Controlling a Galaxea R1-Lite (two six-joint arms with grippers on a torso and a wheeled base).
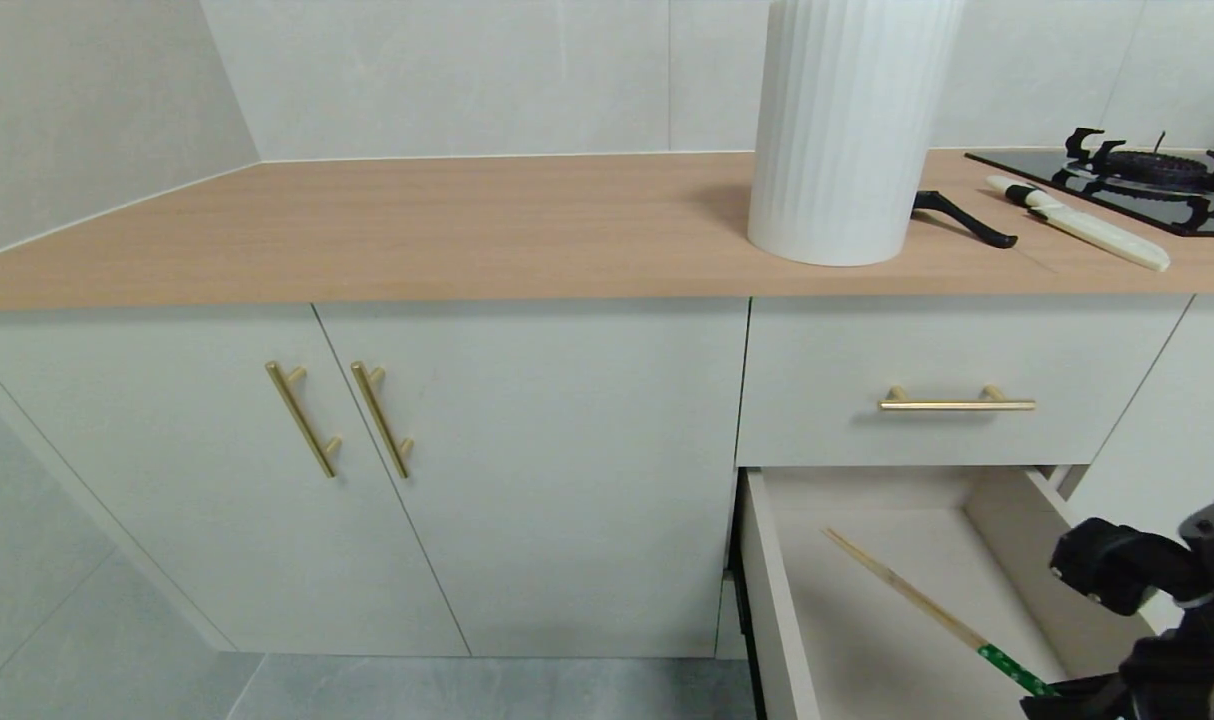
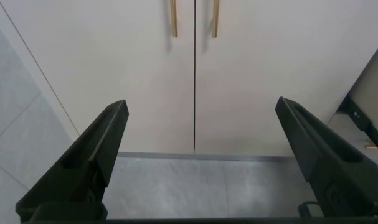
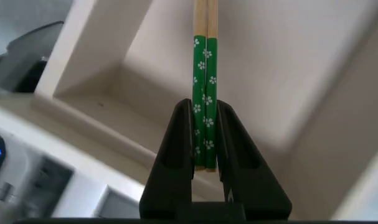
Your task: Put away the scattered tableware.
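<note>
you're pinching the green-ended chopsticks (image 3: 205, 62) in the right gripper (image 3: 205, 109), angling them into the open drawer (image 1: 767, 570), left gripper (image 2: 201, 124) hanging spread and empty, while the white knife (image 1: 1087, 225) and a black-handled utensil (image 1: 967, 218) are lying unstowed on the countertop (image 1: 467, 220)

A tall white ribbed container (image 1: 847, 130) stands on the wooden countertop (image 1: 417, 220) — gas burner (image 1: 1157, 170) to its right, cabinet doors (image 1: 527, 480) below.

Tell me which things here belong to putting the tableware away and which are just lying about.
Part of the job: chopsticks, clamped in the right pincer; open drawer; probably the white knife and the black-handled utensil on the counter.
Just lying about: white ribbed container; gas hob; closed cupboard doors; left pincer, open and empty.
</note>
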